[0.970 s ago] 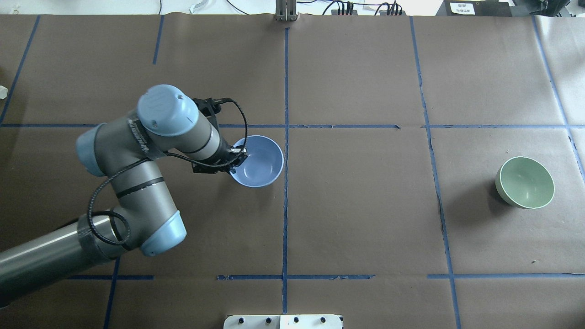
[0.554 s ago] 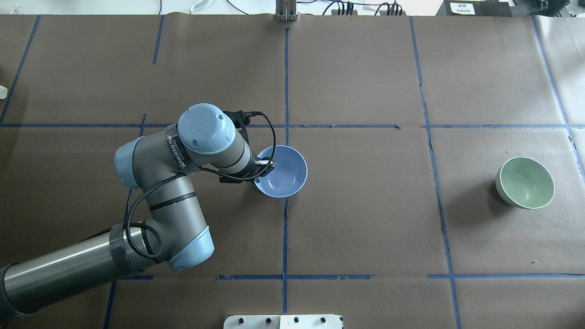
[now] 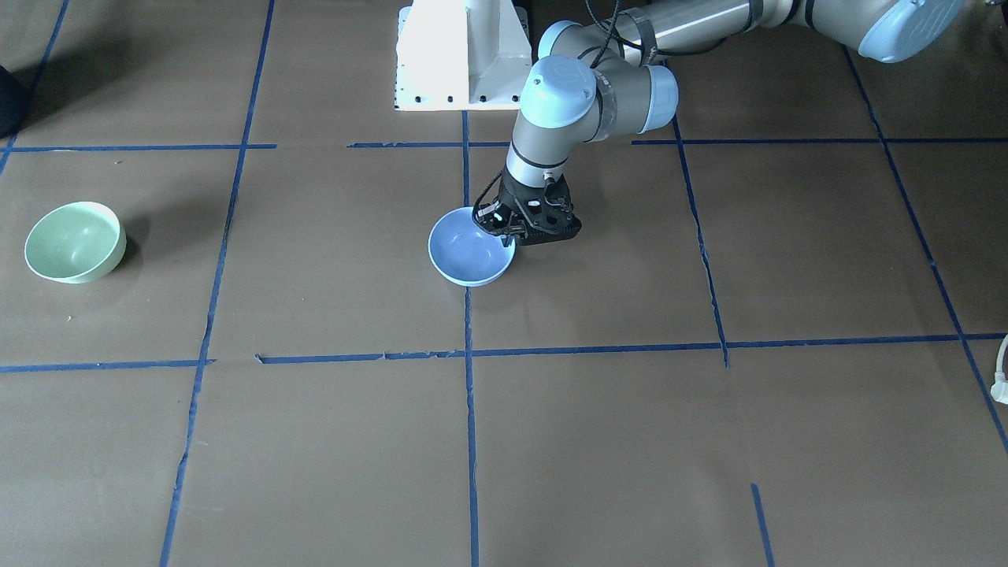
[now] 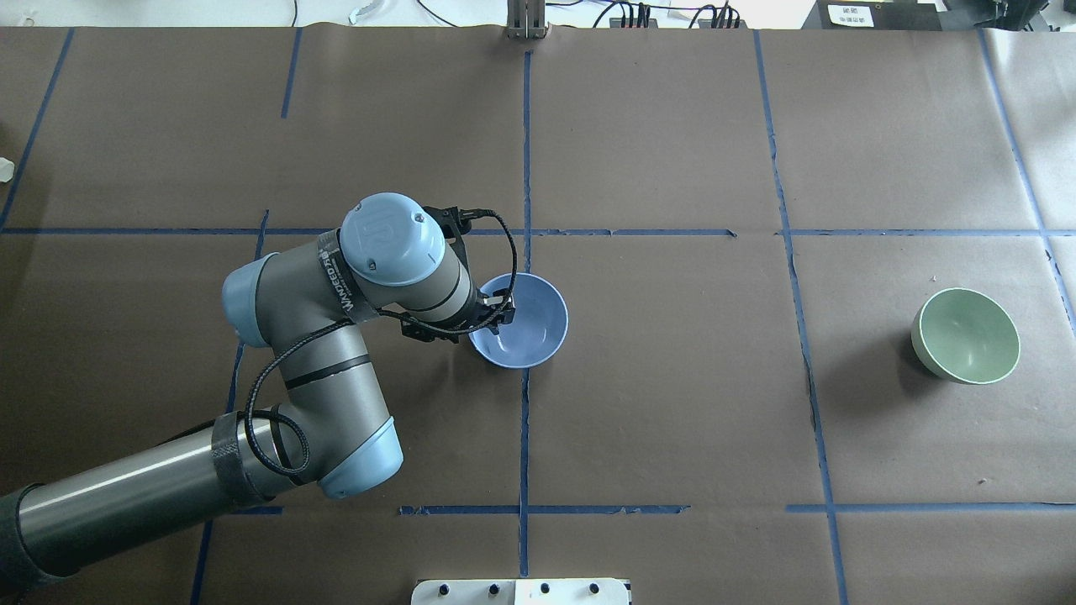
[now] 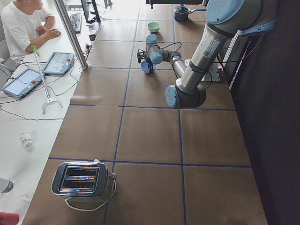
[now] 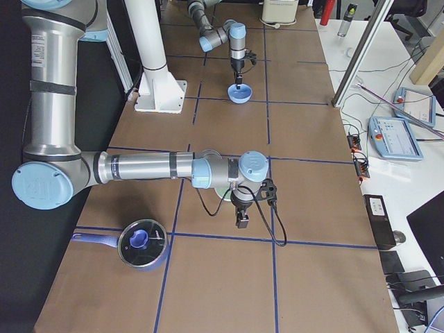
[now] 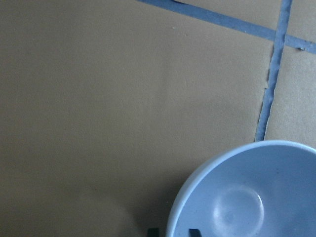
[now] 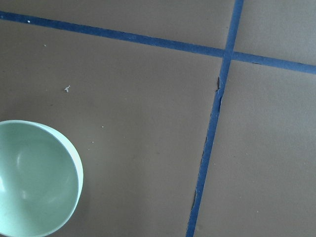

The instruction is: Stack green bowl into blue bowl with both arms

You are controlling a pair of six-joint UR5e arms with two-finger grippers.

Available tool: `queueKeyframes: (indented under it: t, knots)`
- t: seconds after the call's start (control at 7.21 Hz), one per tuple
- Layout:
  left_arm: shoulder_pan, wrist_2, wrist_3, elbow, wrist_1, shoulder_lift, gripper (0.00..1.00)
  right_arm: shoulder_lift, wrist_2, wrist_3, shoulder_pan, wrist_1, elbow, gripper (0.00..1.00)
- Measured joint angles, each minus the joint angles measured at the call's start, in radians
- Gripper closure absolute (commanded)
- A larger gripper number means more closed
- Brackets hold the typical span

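Far left in the overhead cam, my L arm (image 4: pixel 319 336) reaches in over the brown paper (image 4: pixel 672 420), w/ the L gripper (image 4: pixel 498 307) at the left rim of the blue bowl (image 4: pixel 525 323). My fingers (image 7: pixel 194 232) are half open, letting go of that rim: the wrist cam shows two black tips straddling the wall, one inside, one outside. The bowl is upright and low, right over the centre tape line (image 4: pixel 524 437); I can't tell if its base touches the paper or hangs just off it. Far right, well apart, the green bowl (image 4: pixel 967 336) stands alone, mouth up, nothing touching it. My R gripper (image 6: pixel 241 220) shows only in the right side cam, so I can't tell if it's wide or closed. The R wrist cam has the green bowl at lower left w/ no fingers in shot, so I judge I'm beside it, not lined up on it. Step in hand, I reckon: parking the blue bowl mid-table as the receiver. Next needs the blue one settled flat, then the R side onto the green rim to pinch, lift, carry across & lower it centred; same-size bowls, so alignment matters.
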Motion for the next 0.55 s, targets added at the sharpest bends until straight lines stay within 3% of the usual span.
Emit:
queueKeyframes:
  t: [0.28,0.55]
  knots:
    - [-0.079,-0.065,0.144,-0.080,0.145,0.023,0.00,0.014,-0.001,-0.001,-0.001,0.000,0.004,0.00]
    - [-0.253,-0.150,0.520,-0.237,0.332,0.154,0.00,0.020,0.000,0.001,-0.001,0.000,0.011,0.00]
